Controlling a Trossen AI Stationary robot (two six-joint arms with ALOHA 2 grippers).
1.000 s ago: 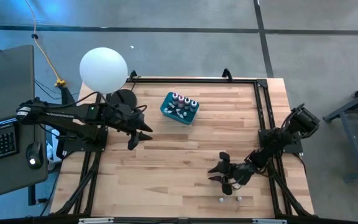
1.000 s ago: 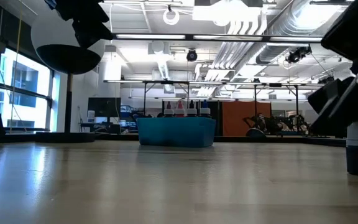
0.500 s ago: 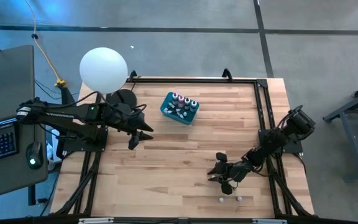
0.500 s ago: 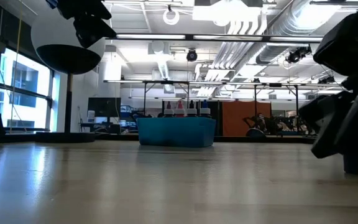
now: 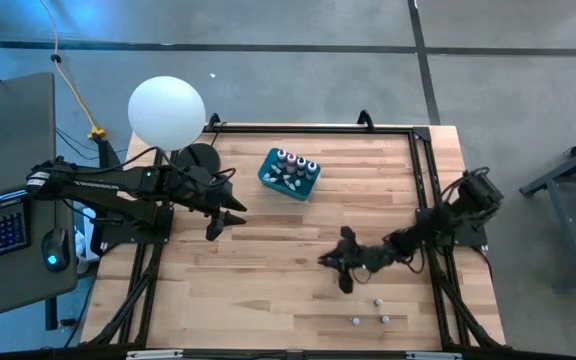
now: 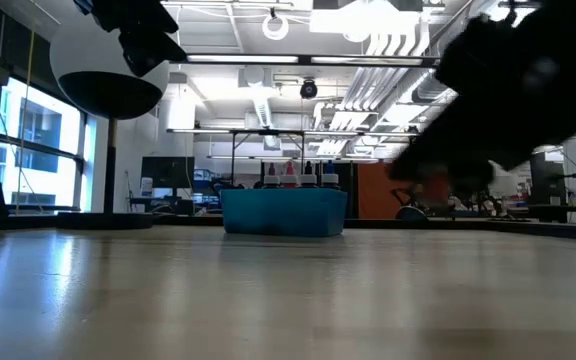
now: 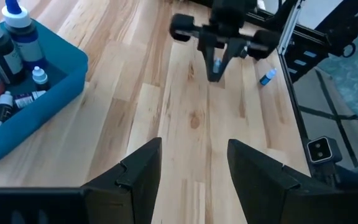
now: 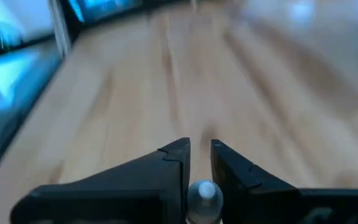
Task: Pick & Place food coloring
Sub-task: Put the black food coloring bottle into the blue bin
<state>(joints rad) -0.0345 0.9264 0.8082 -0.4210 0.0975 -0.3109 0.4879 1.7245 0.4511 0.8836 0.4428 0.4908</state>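
The food coloring is a set of tiny white-capped bottles. Several stand in a teal tub (image 5: 286, 180) at the table's far middle, also seen in the low view (image 6: 284, 212) and the left wrist view (image 7: 64, 84). Three loose bottles (image 5: 376, 300) sit near the near right edge. My right gripper (image 5: 336, 268) is right of the table's centre, shut on one small bottle, and the left wrist view shows it too (image 7: 218, 59). My left gripper (image 5: 225, 218) hovers open at the table's left side (image 7: 191, 180). My right gripper pinches a small bottle between its two fingers. The bottle's white cap (image 8: 204, 193) shows between the fingers in the right wrist view. In the left wrist view its blue body (image 7: 217, 64) sits between the downward-pointing fingertips, lifted clear of the table.
A big white ball (image 5: 166, 110) stands off the table's far left corner. A black frame (image 5: 423, 140) runs along the table's edges. A loose blue bottle (image 7: 267, 77) lies near the right rail. Bare wood lies between the tub and my right gripper.
My right gripper came down around a bottle standing near the near right edge, took hold and rose. It has moved toward the table's left and far side with the bottle. A third loose bottle now shows where the gripper was. The left arm stayed still.
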